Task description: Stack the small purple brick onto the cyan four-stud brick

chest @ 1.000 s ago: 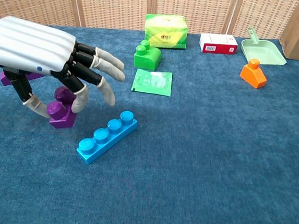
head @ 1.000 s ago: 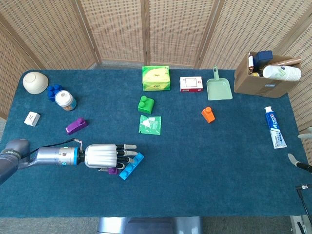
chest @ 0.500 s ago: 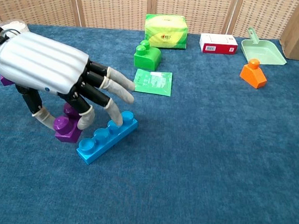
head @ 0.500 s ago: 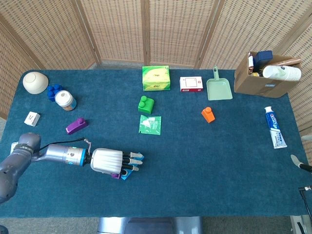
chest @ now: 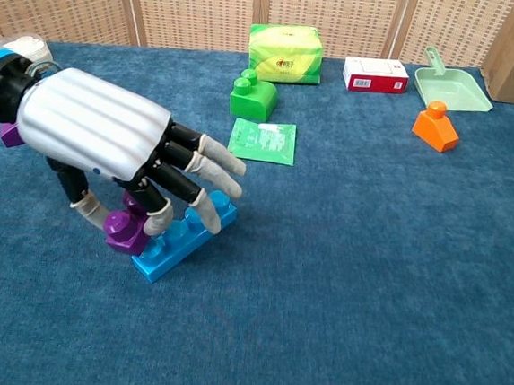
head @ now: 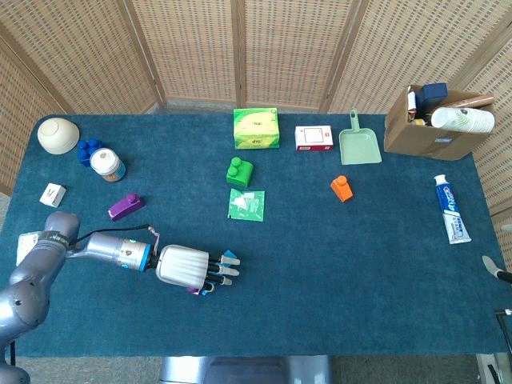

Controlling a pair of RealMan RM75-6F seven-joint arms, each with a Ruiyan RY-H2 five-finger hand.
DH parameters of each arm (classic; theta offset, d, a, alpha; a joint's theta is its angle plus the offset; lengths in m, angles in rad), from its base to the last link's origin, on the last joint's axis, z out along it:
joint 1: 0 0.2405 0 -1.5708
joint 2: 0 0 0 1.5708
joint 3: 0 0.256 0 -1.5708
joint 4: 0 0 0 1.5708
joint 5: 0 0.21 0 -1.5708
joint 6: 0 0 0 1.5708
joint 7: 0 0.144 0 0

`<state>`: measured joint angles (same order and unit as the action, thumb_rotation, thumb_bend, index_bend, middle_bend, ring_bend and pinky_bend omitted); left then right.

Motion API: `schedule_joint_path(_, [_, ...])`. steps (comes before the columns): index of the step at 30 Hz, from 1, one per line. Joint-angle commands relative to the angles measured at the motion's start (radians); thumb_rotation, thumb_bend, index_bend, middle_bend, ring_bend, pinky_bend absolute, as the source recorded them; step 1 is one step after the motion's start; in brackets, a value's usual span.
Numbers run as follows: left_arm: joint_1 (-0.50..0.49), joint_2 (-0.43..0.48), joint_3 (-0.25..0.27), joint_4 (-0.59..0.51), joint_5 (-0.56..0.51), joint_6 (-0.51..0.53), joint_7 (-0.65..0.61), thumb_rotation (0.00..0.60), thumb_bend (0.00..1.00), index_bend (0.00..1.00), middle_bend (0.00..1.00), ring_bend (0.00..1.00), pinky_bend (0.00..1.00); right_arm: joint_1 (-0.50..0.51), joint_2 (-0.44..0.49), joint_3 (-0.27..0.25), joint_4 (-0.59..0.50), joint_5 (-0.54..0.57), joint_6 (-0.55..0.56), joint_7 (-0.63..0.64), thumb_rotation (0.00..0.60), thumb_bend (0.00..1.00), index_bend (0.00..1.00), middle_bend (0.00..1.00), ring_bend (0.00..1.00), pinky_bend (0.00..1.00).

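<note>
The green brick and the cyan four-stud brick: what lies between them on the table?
A green packet lies flat between the green brick and the cyan four-stud brick, clearest in the chest view.

Backdrop: folding screen (head: 240, 48) of woven cane panels in pale wood frames, standing along far edge of counter (head: 320, 264). Counter covered in deep blue carpet-like cloth (short pile, visible in chest view). Light even, soft shadows. Grey floor strip beneath screen.
</note>
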<state>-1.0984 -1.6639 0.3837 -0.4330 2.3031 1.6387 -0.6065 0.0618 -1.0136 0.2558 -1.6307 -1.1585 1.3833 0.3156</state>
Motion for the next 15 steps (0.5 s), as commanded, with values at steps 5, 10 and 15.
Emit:
schedule_joint_path(5, [-0.016,-0.037,0.022,0.056,-0.014,0.002,-0.016,0.6,0.4,0.65,0.22,0.04,0.0,-0.002,-0.001,0.002,0.003,0.001,-0.001,0.003,0.6,0.18,0.35,0.19,0.0,0.12])
schedule_joint_path(10, [-0.019,-0.058,0.035,0.086,-0.029,0.007,-0.033,0.6,0.4,0.65,0.22,0.04,0.0,-0.007,0.002,0.004,0.004,0.004,0.001,0.007,0.6,0.18,0.35,0.19,0.0,0.12])
schedule_joint_path(15, [-0.024,-0.08,0.051,0.11,-0.038,0.012,-0.036,0.6,0.39,0.65,0.21,0.04,0.0,-0.014,0.004,0.005,0.004,0.005,0.004,0.013,0.6,0.18,0.35,0.19,0.0,0.13])
